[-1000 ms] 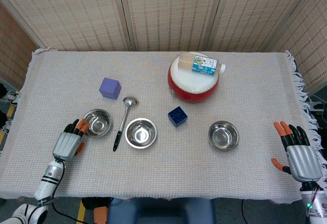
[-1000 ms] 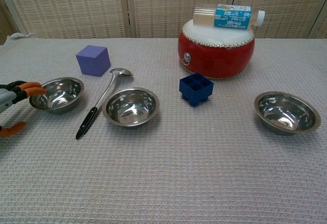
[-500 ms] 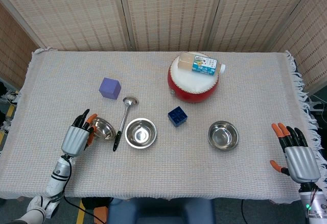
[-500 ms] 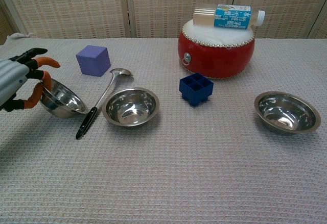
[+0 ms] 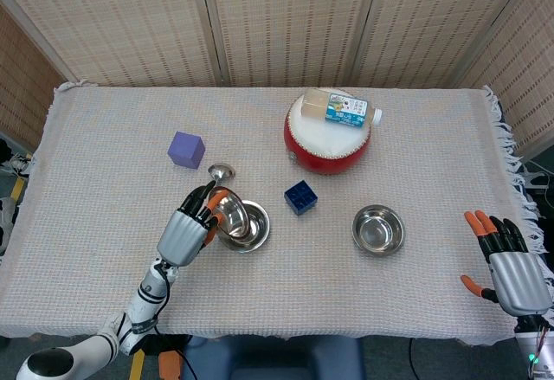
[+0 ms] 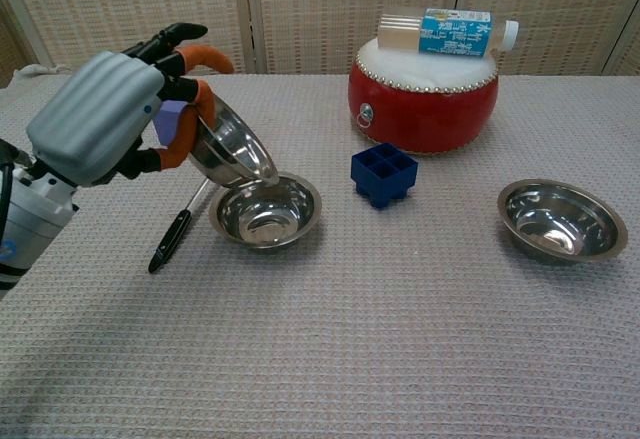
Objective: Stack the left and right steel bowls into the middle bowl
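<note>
Left hand holds tilted left bowl over middle bowl.

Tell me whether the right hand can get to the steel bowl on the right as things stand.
Probably yes: the right hand is open and holds nothing, and only bare cloth lies between it and the right steel bowl.

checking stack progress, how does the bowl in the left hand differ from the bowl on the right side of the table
The held bowl is tilted steeply above the middle bowl and gripped by the left hand; the right bowl sits flat on the cloth, opening up, untouched. The right hand is well away from it. Both are shiny steel and empty.
</note>
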`<move>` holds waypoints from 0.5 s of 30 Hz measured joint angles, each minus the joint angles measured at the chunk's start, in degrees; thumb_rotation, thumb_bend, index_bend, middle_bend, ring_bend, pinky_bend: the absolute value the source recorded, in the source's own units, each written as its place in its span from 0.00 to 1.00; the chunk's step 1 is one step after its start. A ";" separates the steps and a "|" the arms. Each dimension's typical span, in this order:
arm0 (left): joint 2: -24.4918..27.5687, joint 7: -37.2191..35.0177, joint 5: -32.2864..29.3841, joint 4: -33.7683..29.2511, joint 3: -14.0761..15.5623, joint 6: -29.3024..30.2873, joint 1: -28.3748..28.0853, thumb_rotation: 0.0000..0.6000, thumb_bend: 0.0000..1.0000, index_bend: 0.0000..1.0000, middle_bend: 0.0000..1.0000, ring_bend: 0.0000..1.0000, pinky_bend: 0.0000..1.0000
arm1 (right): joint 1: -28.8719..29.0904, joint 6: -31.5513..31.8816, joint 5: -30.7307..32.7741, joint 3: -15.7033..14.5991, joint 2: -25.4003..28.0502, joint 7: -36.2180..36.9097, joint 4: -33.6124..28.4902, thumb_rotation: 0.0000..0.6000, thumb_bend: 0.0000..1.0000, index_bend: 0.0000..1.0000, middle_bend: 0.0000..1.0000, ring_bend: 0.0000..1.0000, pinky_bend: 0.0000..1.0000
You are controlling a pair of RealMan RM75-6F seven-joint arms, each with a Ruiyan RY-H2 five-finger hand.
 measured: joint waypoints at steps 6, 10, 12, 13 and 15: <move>-3.46 -0.97 -1.76 0.76 -0.69 -3.45 -0.91 1.00 0.63 0.78 0.23 0.08 0.26 | -0.29 0.49 0.35 0.30 0.29 0.50 0.04 1.00 0.08 0.00 0.00 0.00 0.00; -6.13 -1.35 -2.57 4.88 -0.46 -5.65 -1.21 1.00 0.58 0.69 0.22 0.07 0.26 | -0.29 0.44 0.40 0.37 0.41 0.71 0.03 1.00 0.08 0.00 0.00 0.00 0.00; -7.32 -1.62 -3.07 7.42 -0.09 -7.77 -1.29 1.00 0.54 0.53 0.19 0.06 0.25 | -0.35 0.66 0.36 0.45 0.47 0.90 0.04 1.00 0.08 0.00 0.00 0.00 0.00; -7.66 -1.78 -3.27 8.15 0.12 -8.79 -1.29 1.00 0.52 0.40 0.16 0.03 0.24 | -0.38 0.75 0.38 0.51 0.48 0.98 0.06 1.00 0.08 0.00 0.00 0.00 0.00; -8.11 -2.23 -3.85 8.79 0.69 -11.02 -1.18 1.00 0.49 0.25 0.12 0.01 0.23 | -0.42 0.81 0.58 0.65 0.46 1.02 0.11 1.00 0.08 0.00 0.00 0.00 0.00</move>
